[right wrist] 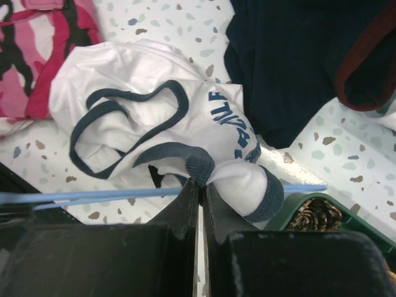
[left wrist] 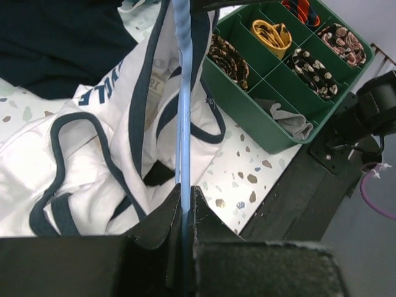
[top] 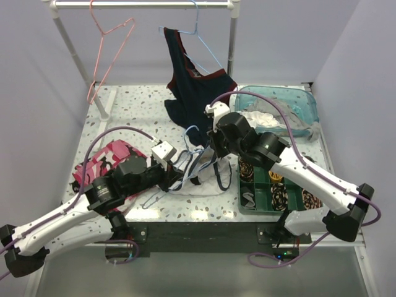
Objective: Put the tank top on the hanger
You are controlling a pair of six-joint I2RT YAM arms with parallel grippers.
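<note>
The tank top (top: 199, 176), white with navy trim and blue lettering, lay crumpled on the surface (top: 136, 111) close to the middle of its near edge, between the two arms. The light blue hanger (top: 150, 199) was held up above the surface. In the left wrist view its wire (left wrist: 181, 117) ran straight up over the white cloth (left wrist: 74, 154). In the right wrist view the wire (right wrist: 105, 196) crossed just below the garment (right wrist: 136, 105), though how far it was threaded through could not be told.

The left hand (top: 168, 179) was clamped on the hanger, the wire pinched between its closed fingers (left wrist: 166, 216). The right hand (top: 216, 147) was pressed together on a bunched fold of the tank top's trimmed edge, which sat at its fingertips (right wrist: 185, 201).

A pink camouflage garment (top: 99, 162) lay toward the left edge, beside the left arm. A dark navy top (top: 189, 86) with red trim hung from the rail (top: 142, 5) over the far edge, its lower part reaching the surface just beyond the tank top. A pink hanger (top: 110, 46) hung from the rail farther left. A green divided tray (top: 257, 193) holding rolled items occupied the near right corner, and a clear bin (top: 291, 108) with white cloth stood along the right edge behind it.
</note>
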